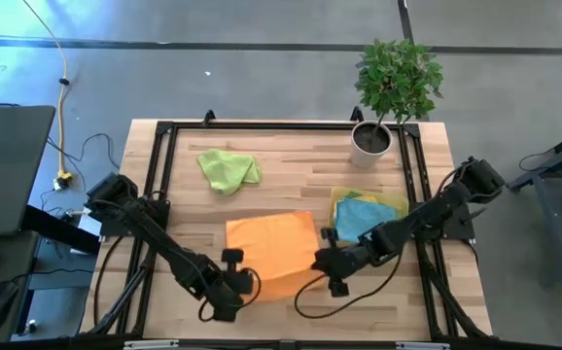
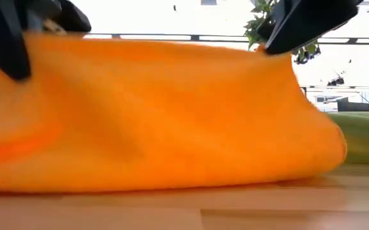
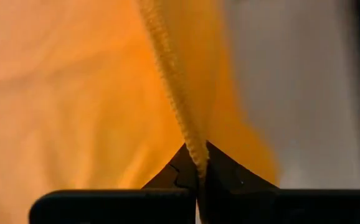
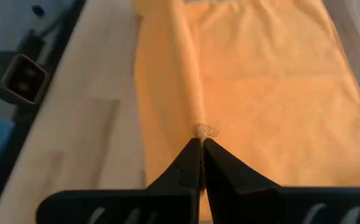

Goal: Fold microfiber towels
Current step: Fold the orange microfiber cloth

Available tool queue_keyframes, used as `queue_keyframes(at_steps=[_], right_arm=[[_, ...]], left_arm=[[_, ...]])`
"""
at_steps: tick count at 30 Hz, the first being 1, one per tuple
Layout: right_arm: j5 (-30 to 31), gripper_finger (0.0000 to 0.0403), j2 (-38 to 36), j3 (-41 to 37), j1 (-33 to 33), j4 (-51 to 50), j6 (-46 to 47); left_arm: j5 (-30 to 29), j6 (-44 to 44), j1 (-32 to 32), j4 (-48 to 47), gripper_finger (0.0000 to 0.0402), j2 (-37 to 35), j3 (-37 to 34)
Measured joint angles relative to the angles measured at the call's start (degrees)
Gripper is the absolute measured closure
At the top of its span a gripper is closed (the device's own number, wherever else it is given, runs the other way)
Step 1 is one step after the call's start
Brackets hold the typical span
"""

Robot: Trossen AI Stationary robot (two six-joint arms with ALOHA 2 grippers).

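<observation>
You have the orange towel point(image 1: 271, 251) pinched at two corners of its near edge, at about 6 o'clock on the table point(image 1: 291, 156). The left gripper point(image 1: 230, 290) is clamped on the hem at 7 o'clock; its wrist view shows the stitched edge point(image 3: 179, 99) running straight into the closed fingers. The right gripper point(image 1: 332, 275) is clamped on the hem at 5 o'clock, with the cloth spread out ahead of it in its own wrist view.

Expect this towel to be light, limp and a little grippy: it sags between your two holds, as the low view's drooping curve suggests, and it will drag on the wood rather than slide. Keep your holds on the hem, where the stitching gives the fingers something firm, and keep them level so the fold lands square.

The lime towel point(image 1: 228, 168) lies crumpled at 11 o'clock. The blue towel point(image 1: 364, 218) sits in a yellow bin point(image 1: 339, 202) at 3 o'clock, just beside the right arm.
</observation>
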Motion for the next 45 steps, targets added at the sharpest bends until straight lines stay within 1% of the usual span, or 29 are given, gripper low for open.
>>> queue_keyframes(at_steps=[3, 5, 7, 12, 14, 16, 19, 21, 26, 31, 34, 38, 42, 45], right_arm=[[0.01, 0.0403, 0.76, -0.02, -2.22, -1.46, -2.07], [0.24, 0.0403, 1.7, 0.02, -3.92, -1.16, -3.43], [1.37, 0.0403, 2.54, 0.0, -5.59, -2.46, -4.63], [3.57, 0.0402, 3.9, 0.0, -9.84, -2.39, -8.89], [4.08, 0.0402, 4.03, 0.0, -11.32, -2.68, -9.8], [4.2, 0.0402, 4.03, 0.0, -12.75, -2.55, -10.41], [4.28, 0.0402, 4.03, 0.0, -14.79, -2.54, -12.36], [4.27, 0.0402, 4.03, 0.0, -15.96, -2.64, -13.6], [4.21, 0.0402, 4.03, 0.0, -17.82, -4.26, -13.82], [3.39, 0.0399, 4.03, 0.0, -19.01, -5.63, -13.83], [3.32, 0.0381, 4.01, -0.56, -19.87, -5.27, -13.83], [3.41, 0.0344, 3.99, -1.72, -21.22, -5.58, -13.66], [3.42, 0.031, 3.99, -1.92, -22.05, -5.13, -11.99], [2.83, 0.0296, 4.01, -1.92, -22.21, -4.14, -10.71]], left_arm=[[-2.77, 0.31, 2.17, -6.45, 0.0401, 0.0, 0.0], [-4.86, 2.49, 3.65, -9.32, 0.0401, 0.0, -0.01], [-6.06, 7.36, 5.36, -9.62, 0.0401, 0.0, -0.04], [-6.41, 23.17, 9.32, -8.92, 0.0401, 0.13, -0.02], [-6.6, 26.83, 10.9, -9.78, 0.0401, 0.2, -0.04], [-7.07, 28.31, 12.62, -10.5, 0.0401, 0.2, -0.04], [-8.37, 28.56, 15.26, -11.96, 0.0401, 0.2, -0.04], [-8.2, 28.49, 16.84, -12.57, 0.0401, 0.2, -0.04], [-4.2, 28.42, 19.18, -12.5, 0.0401, 0.22, -0.04], [-1.03, 23.71, 19.84, -12.5, 0.0401, 0.22, -0.04], [-1.76, 21.27, 20.14, -12.5, 0.0401, 0.25, -0.04], [-2.94, 17.78, 21.1, -12.66, 0.0401, 0.28, -0.04], [-3.09, 17.41, 21.86, -12.87, 0.0401, 0.28, -0.04], [-2.17, 17.28, 22.33, -12.9, 0.0401, 0.52, -0.04]])
